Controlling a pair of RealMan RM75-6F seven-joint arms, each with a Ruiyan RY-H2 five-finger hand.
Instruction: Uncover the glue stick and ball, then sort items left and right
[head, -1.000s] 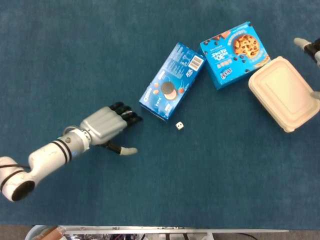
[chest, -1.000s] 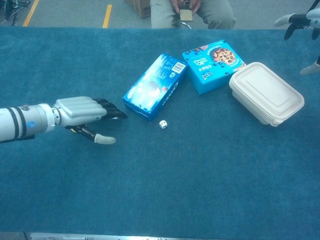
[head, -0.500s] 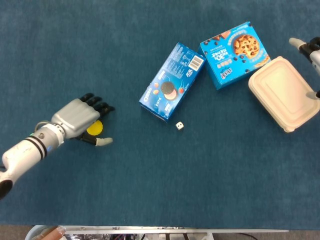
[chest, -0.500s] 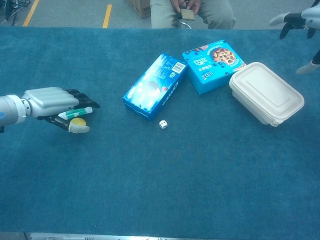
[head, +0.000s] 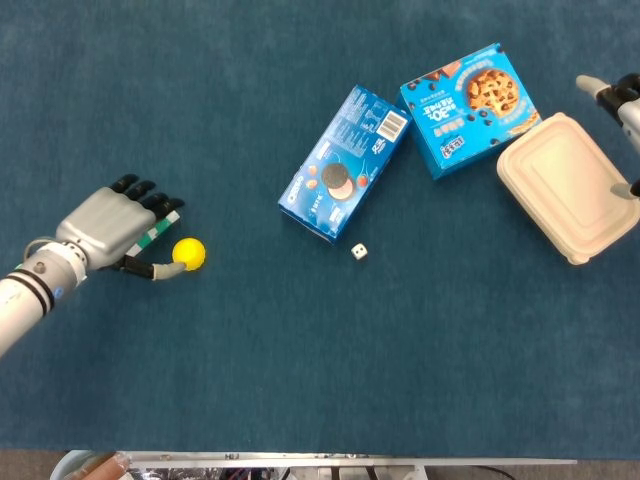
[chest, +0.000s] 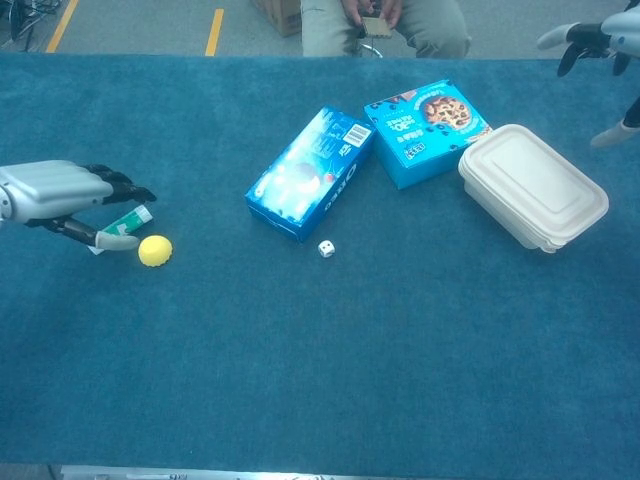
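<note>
A yellow ball (head: 189, 253) (chest: 154, 250) lies in the open on the blue cloth at the left. Just beside it, a green-and-white glue stick (head: 155, 230) (chest: 125, 222) pokes out from under the fingertips of my left hand (head: 105, 225) (chest: 60, 195). That hand is low at the table with its fingers stretched out, its thumb tip close to the ball, and it holds the glue stick. My right hand (head: 620, 100) (chest: 600, 40) shows only partly at the far right edge, fingers spread, above the beige container.
A blue Oreo box (head: 345, 163) (chest: 310, 172) lies at the centre, with a blue cookie box (head: 470, 108) (chest: 425, 130) behind it to the right. A beige lidded container (head: 567, 185) (chest: 532, 185) sits at the right. A small white die (head: 359, 252) (chest: 326, 248) lies near the Oreo box.
My left hand has drawn back to the left, away from the Oreo box, baring the yellow ball and bringing the glue stick along. The right hand has barely moved.
</note>
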